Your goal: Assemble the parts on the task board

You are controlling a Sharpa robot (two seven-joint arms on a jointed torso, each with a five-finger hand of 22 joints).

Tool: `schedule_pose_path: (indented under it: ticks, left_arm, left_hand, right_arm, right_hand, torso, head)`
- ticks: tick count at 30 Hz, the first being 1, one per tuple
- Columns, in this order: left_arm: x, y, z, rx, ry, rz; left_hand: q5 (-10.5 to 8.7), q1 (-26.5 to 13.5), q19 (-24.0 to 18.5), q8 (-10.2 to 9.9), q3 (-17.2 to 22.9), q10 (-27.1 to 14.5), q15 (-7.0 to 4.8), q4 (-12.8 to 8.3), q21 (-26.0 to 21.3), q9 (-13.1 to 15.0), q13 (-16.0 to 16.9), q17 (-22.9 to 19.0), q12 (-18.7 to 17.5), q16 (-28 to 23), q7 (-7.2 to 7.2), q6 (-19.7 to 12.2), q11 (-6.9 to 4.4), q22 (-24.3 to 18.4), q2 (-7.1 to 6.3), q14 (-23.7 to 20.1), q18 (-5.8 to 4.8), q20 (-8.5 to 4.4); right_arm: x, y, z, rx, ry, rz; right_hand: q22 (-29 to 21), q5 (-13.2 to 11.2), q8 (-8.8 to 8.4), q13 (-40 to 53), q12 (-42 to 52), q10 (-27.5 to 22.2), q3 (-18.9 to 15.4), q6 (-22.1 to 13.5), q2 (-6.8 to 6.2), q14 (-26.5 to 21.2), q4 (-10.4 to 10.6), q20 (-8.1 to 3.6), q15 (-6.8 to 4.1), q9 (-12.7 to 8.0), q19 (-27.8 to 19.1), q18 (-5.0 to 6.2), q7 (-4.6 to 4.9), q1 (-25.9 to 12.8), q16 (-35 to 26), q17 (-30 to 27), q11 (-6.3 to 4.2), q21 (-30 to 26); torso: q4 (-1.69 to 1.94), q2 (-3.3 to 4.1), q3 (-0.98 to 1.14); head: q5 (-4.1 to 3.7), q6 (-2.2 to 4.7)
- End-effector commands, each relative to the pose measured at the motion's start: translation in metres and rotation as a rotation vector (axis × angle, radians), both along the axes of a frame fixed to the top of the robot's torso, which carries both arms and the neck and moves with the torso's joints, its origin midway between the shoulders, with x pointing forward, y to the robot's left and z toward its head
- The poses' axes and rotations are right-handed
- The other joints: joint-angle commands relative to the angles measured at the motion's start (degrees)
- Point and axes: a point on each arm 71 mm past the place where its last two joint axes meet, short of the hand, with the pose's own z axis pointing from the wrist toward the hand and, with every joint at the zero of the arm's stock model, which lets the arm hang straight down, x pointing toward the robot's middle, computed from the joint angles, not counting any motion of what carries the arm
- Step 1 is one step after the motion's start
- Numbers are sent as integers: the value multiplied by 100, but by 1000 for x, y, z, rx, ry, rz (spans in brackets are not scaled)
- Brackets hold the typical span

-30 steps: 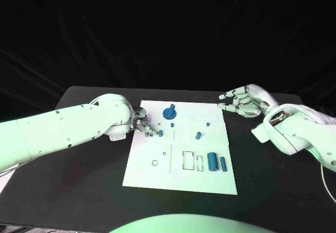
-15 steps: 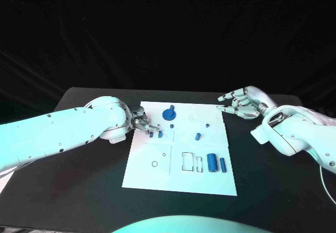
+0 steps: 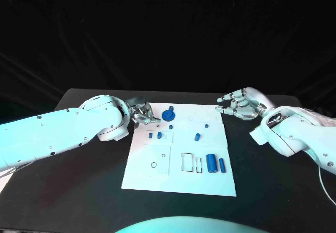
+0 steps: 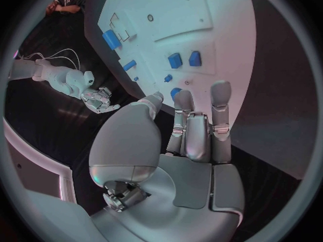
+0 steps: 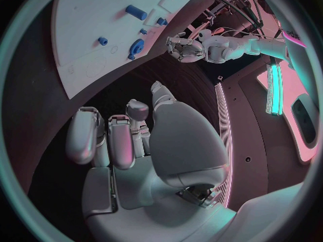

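- White task board [image 3: 178, 182] lies flat mid-bench [image 3: 84, 194], long side running away from the robot.
- Blue parts on it: round disc part [image 3: 169, 115] at the far end, two small blocks [image 3: 155, 135] on the left half, a small peg [image 3: 198, 136] mid-board, two upright-looking cylinders [image 3: 215, 164] beside a rectangular slot nearer the robot.
- Parts look like small rigid plastic: light, stiff, probably slick. My call: fingertip pinch across the sides, not a palm grasp. Disc likely best taken by its rim or centre stub.
- Left robot hand [image 3: 141, 115] sits at the board's far-left edge, just beside the disc part, the small blocks a little nearer the robot. Fingers curled in together; wrist view shows nothing between them.
- Right robot hand [image 3: 240, 103] hovers off the board's far-right corner, well apart from every part. Fingers curled, palm bare, holding nothing.
- Risk guess: small parts skate on the smooth board if nudged sideways.
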Motion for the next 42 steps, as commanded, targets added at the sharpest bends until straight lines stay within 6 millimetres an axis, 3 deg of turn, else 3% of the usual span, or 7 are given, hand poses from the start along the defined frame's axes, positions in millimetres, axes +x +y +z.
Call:
schedule_pose_path:
  ticks: [1,6,10,17,21,28,42]
  left_arm:
    - [4,-13,13,-37,-182,-89]
    - [6,-40,15,-39,-305,-264]
    - [6,-56,11,-9,-364,-370]
    - [13,-66,-2,67,-390,-448]
    - [18,-69,-12,109,-359,-467]
    - [21,-72,-24,158,-296,-483]
    - [28,-74,-31,189,-262,-464]
  left_hand:
    - [5,206,-233,-33,91,-163,47,-46,-635,-75,-109,-488,-111,-586,68,-154,55,-518,-70,-227,116,45]
    - [-12,1465,-745,-450,855,-923,333,-530,-1479,-577,-841,-2569,-1020,-3075,347,-467,391,-1028,-221,-1711,75,241]
    - [-27,1746,-983,-859,1155,-936,404,-762,-1634,-1037,-1463,-2805,-1608,-3322,384,-435,424,-1067,-447,-1993,77,313]
    - [-59,1504,-620,-1359,745,-833,428,-746,-1611,-1615,-2158,-2971,-2144,-3112,419,-99,488,-1101,-615,-1543,128,398]
    - [-52,1505,74,-1553,534,-651,359,-745,-1239,-1886,-2456,-2090,-2264,-1911,376,194,450,-922,-571,-736,117,332]
    - [-41,1569,893,-1862,406,-373,311,-764,665,-2250,-2889,-863,-2493,-456,331,521,403,729,-522,-110,-194,271]
    - [-33,1598,1243,-2048,367,-119,283,-771,1788,-2480,-3172,-256,-2648,232,324,778,380,1736,-428,201,-382,250]
  right_arm:
    - [0,2,-1,-3,6,14]
    - [-1,4,-1,-1,4,17]
    - [0,5,-2,0,4,19]
    - [-1,6,-2,2,4,22]
    - [0,6,-2,2,3,22]
    - [0,8,-2,3,0,26]
    - [0,10,-2,4,0,30]
  right_hand:
    - [-5,21,-6,-2,18,2,-39,35,40,285,-6,2,-28,5,-22,75,-3,-2,-38,132,3,-24]
    - [-8,21,-6,-3,18,1,-42,36,43,286,-5,2,-28,6,-23,75,-3,-5,-40,132,3,-26]
    - [-9,21,-6,-4,18,0,-43,36,44,286,-5,2,-28,6,-23,75,-3,-6,-40,131,3,-27]
    - [-9,21,-6,-4,18,0,-43,36,44,286,-5,2,-28,6,-23,75,-3,-6,-40,131,3,-27]
    - [0,22,-6,-1,22,2,-43,36,49,287,-6,2,-28,6,-19,74,-3,-5,-37,136,3,-23]
    - [-5,24,-7,-8,15,-3,-41,36,54,287,-8,2,-28,6,-21,74,-3,-1,-39,134,2,-26]
    - [-5,24,-7,-8,15,-3,-41,36,54,287,-8,2,-28,6,-21,74,-3,-1,-39,134,2,-26]
  torso:
    - [-8,11,-1]
    - [-8,11,-4]
    - [-11,14,-9]
    - [-5,14,-8]
    - [-9,17,-12]
    - [-19,18,-9]
    - [-11,20,-12]
  head:
    - [-19,16]
    - [-59,66]
    - [-74,81]
    - [-72,95]
    - [-68,97]
    - [-72,85]
    - [-88,72]
